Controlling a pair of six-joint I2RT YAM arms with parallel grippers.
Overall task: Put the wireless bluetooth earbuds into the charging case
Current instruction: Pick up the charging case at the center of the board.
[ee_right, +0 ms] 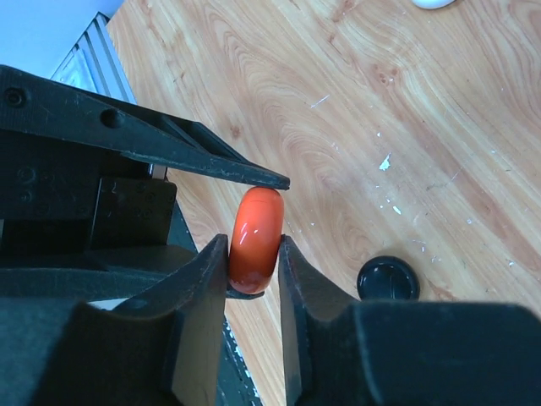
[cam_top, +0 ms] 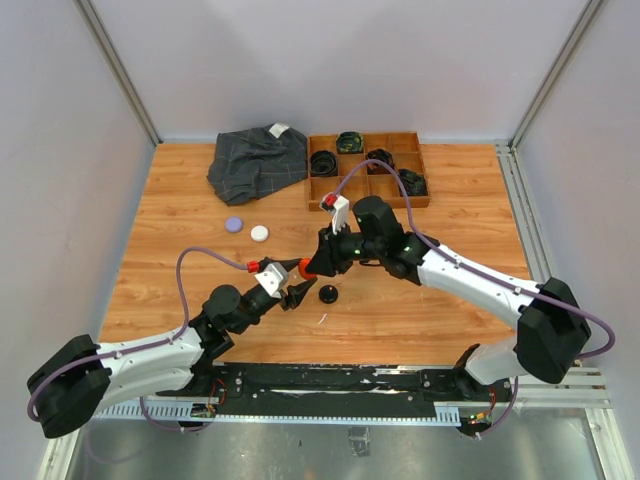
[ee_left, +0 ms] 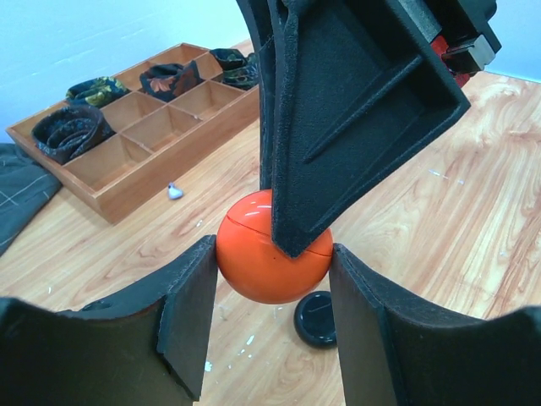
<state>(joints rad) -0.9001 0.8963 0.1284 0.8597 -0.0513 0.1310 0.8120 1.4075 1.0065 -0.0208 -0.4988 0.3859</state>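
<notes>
An orange-red round charging case (cam_top: 306, 268) is held above the table between both grippers. My right gripper (ee_right: 254, 254) is shut on its two flat faces. My left gripper (ee_left: 272, 279) pinches its rounded rim from both sides; the case (ee_left: 262, 262) shows a seam line and looks closed. A right fingertip (ee_left: 355, 110) covers its top. A black round case (cam_top: 327, 294) lies on the table just below. A tiny grey-purple piece (ee_left: 174, 191), perhaps an earbud, lies by the tray. No other earbuds show.
A wooden divided tray (cam_top: 362, 135) with dark rolled cloths stands at the back. A dark folded cloth (cam_top: 258, 163) lies left of it. A purple puck (cam_top: 234, 224) and a white puck (cam_top: 260, 233) lie mid-left. White specks dot the wood.
</notes>
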